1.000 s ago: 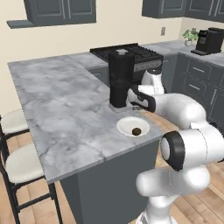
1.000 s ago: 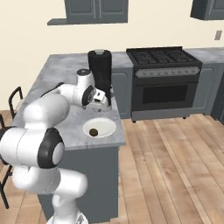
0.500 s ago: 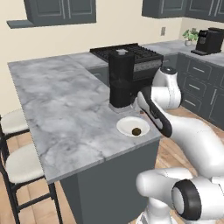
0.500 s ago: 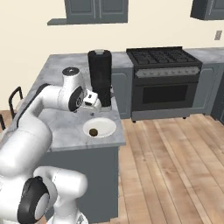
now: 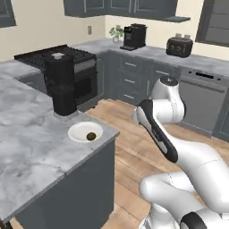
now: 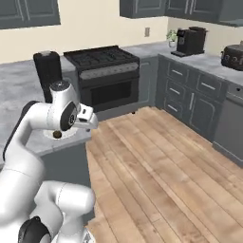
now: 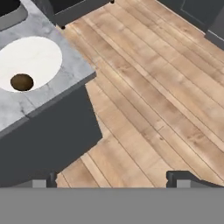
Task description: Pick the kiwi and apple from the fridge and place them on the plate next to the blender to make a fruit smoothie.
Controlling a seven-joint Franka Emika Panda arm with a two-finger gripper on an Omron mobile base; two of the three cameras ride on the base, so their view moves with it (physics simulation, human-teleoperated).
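Kiwi (image 5: 91, 136) on plate (image 5: 78, 130), w/ plate just beside blender (image 5: 62, 87) at the corner of the marble counter (image 5: 31, 152). Hand view repeats this: brown fruit (image 7: 21, 82) near the plate's edge (image 7: 39, 57), counter corner to the right of it, wood floor (image 7: 144, 100) past the edge. Placement fits the task: plate sits next to the blender so fruit is at hand for the smoothie; judged, the kiwi half looks done.

Apple not on the plate, so that half is judged outstanding; fridge lies outside these views.

Arm (image 5: 163, 129) folded, wrist off the counter edge over the floor, clear of plate and blender. Gripper (image 7: 111, 177) seen by its two dark fingertips (image 7: 179, 177) at the bottom of the hand view: set wide apart, nothing between them, i.e. open and empty. Judged reason: hand kept free for the apple.

Bkgd: black stove (image 6: 102, 64) beside the blender; coffee machine (image 5: 134, 36) and small plant (image 5: 116, 31) on the far counter; toaster (image 5: 179, 45) further along.

Writing: no brand, label or text legible on blender, stove or coffee machine; rendering too coarse to tell.
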